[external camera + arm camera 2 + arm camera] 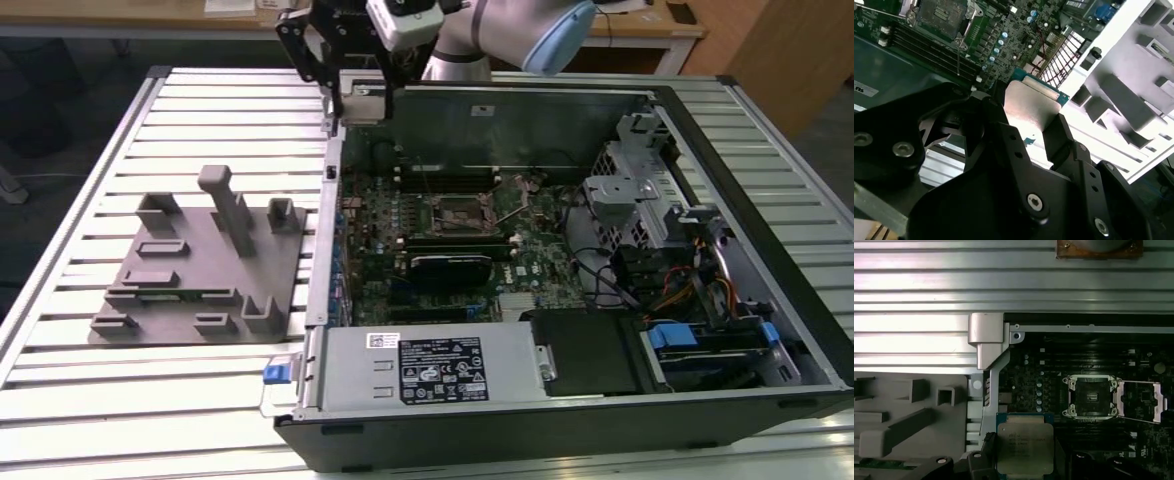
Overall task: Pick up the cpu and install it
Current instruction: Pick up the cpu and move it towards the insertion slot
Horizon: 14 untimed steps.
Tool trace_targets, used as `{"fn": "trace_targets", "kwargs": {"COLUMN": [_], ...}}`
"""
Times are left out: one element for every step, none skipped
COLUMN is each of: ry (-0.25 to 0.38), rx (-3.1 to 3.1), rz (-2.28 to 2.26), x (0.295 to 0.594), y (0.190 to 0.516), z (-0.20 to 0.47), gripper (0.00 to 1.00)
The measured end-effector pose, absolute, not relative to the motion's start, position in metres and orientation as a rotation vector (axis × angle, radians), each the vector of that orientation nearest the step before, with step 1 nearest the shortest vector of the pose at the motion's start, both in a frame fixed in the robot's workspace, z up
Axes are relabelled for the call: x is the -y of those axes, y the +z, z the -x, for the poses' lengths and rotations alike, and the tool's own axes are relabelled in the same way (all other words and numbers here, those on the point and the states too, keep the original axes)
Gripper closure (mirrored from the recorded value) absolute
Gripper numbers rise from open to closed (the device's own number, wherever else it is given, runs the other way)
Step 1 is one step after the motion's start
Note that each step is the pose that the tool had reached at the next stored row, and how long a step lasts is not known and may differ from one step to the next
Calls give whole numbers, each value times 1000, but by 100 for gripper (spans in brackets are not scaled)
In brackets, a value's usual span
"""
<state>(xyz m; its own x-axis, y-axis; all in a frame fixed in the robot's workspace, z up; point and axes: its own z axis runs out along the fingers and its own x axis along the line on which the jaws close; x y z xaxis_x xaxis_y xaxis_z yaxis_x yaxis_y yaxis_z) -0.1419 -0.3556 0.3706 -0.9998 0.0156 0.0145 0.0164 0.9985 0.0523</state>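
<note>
The jaws are closed on the cpu [1031, 102]. In the second wrist view two black fingers [1004, 132] press on two opposite edges of it, and its shiny metal top faces the camera. In the first wrist view the cpu [1025, 445] shows a silver top with a green rim around it.

In the exterior view the arm [514, 30] hangs over the far corner of the open case [561, 430], on the exterior view's left. The cpu [364, 102] is in the air under the arm, above the wall of the case, and it touches only the jaws. The socket [461, 212] sits in the middle of the board, well apart from the cpu. In the first wrist view the socket [1090, 396] is open and its metal frame [1143, 400] is folded to the side.

The case lies on a slatted metal worktop [214, 110]. A grey fixture [200, 260] with blocks and slots lies on the worktop just beside the case, on the exterior view's left.
</note>
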Motion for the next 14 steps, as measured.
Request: {"fn": "trace_targets", "kwargs": {"ry": [-81,-81,-80,-80,-79,-79,-79,-78,-78,-77,-77,-77,-76,-76], "rx": [3126,3125,3125,3125,3125,3125,3124,3124,3124,3124,3124,3124,3124,3123], "rz": [25,25,25,25,25,25,25,25,25,25,25,25,25,25], "x": [355,355,355,355,354,354,354,354,353,353,353,352,352,352], "y": [369,368,368,367,366,365,365,364,363,363,362,361,361,360], "z": [140,138,135,133,131,129,126,124,121,119,116,113,110,107], "gripper": [46,46,46,46,46,46,46,46,46,46,46,46,46,46]}}
